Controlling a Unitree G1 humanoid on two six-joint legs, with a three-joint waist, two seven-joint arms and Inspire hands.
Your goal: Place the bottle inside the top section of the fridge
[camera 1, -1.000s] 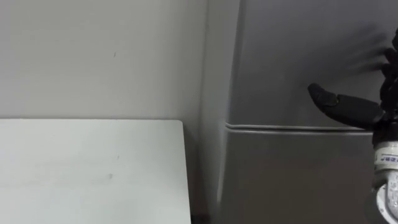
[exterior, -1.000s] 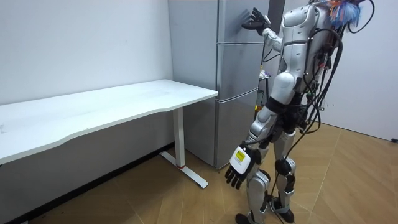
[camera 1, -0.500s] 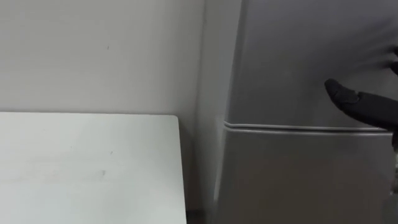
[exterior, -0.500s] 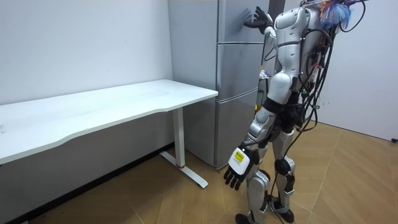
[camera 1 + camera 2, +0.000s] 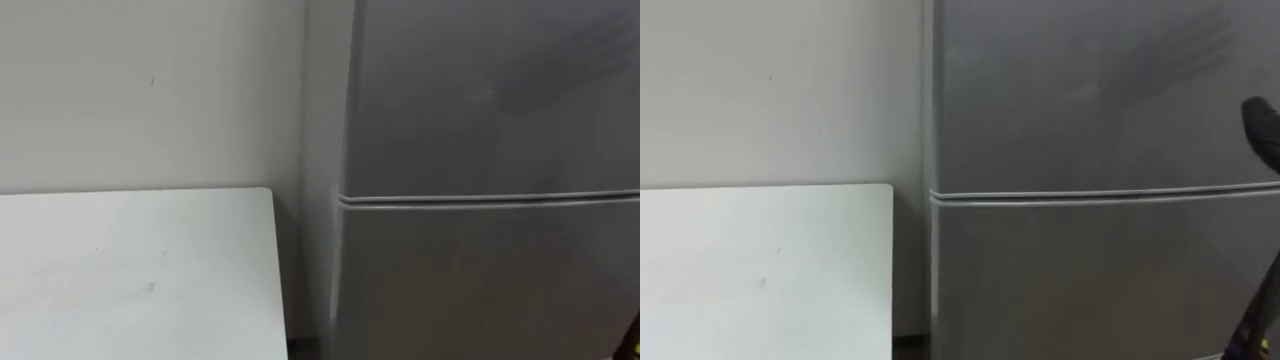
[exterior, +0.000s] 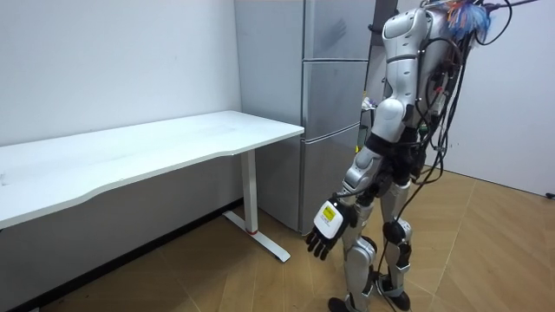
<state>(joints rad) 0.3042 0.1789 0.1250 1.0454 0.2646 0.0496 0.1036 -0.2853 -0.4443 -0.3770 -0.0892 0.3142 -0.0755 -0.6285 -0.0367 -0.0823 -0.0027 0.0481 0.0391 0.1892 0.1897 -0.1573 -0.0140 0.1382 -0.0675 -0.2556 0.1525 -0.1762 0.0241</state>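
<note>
Facing the grey fridge (image 6: 334,130) from close up, with the upper door (image 5: 500,100) shut above the seam (image 5: 480,198) across mid-frame and the white table (image 5: 120,270) at lower left. Can make out the right hand (image 5: 1262,128) as a dark tip at the right edge of the right eye view, level with the upper door; released and not grasping anything; cannot tell whether touching the metal. Can see the left hand (image 6: 323,230) in the room view, low in the centre of the frame, hanging by the leg, released and holding nothing. Cannot tell where the bottle is. Hence the chief risk: opening up and reaching in with nothing to deliver, or fumbling a door one-handed while burdened. Likely also to slide across smooth steel without purchase, given no handle on the visible stretch. Standing this near, may block the door's swing with chest or arm, or tip off balance by hauling hard against the seal. Could hook the lower door (image 5: 480,290) by mistake, given the seam so close below hand height.
</note>
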